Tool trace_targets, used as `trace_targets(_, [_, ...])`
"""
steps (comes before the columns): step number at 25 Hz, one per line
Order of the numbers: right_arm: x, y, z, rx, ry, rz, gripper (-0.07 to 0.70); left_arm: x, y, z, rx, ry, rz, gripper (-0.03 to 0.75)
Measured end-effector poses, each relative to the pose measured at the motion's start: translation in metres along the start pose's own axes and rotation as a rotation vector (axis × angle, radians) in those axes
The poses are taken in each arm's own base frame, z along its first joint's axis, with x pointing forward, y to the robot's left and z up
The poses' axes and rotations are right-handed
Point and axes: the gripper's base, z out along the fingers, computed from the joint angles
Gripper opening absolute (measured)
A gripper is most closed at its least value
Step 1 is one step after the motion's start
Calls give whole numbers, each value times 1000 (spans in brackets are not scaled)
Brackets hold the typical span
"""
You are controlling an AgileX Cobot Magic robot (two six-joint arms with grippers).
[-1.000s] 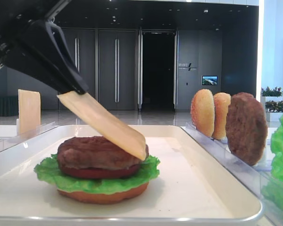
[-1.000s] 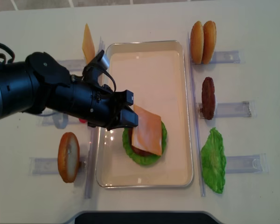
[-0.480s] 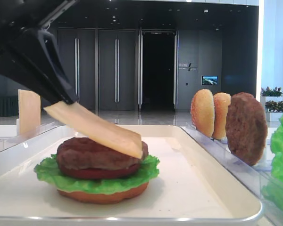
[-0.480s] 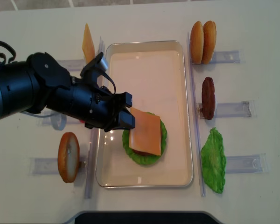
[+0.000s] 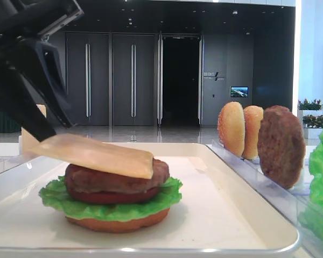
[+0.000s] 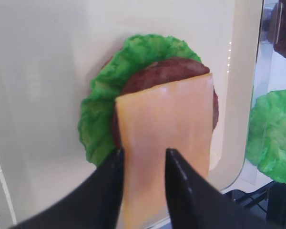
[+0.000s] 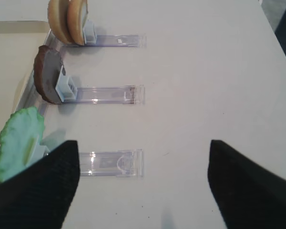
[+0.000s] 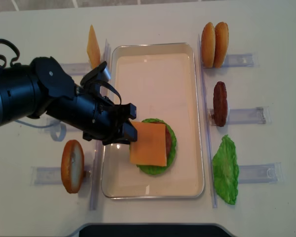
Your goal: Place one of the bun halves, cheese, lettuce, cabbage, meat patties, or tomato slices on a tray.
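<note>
Seen from above: left claw (image 8: 127, 132) at the left edge of the cheese (image 8: 148, 143). Seen from the side: cheese lying nearly flat on the meat patty (image 5: 116, 176), left edge jutting out past it. From the left wrist: fingers (image 6: 178, 181) parted a little, straddling the cheese edge; gripping or merely touching, impossible to tell. Right claw (image 7: 143, 183) wide apart, empty. In the tray (image 8: 158, 64): bottom bun, lettuce, tomato, patty, cheese.
</note>
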Motion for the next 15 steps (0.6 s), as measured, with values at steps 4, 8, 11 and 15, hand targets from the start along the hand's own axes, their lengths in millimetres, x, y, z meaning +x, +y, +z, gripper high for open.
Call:
trace_targets(4, [0, 0, 0, 0, 0, 0, 555, 0, 0, 0, 0, 0, 1, 411])
trace_targets(8, [0, 0, 0, 0, 0, 0, 555, 0, 0, 0, 0, 0, 0, 532])
trace_targets(11, [0, 0, 0, 0, 0, 0, 555, 0, 0, 0, 0, 1, 0, 552])
trace_targets(15, [0, 0, 0, 0, 0, 0, 555, 1, 0, 0, -4, 13, 5, 556])
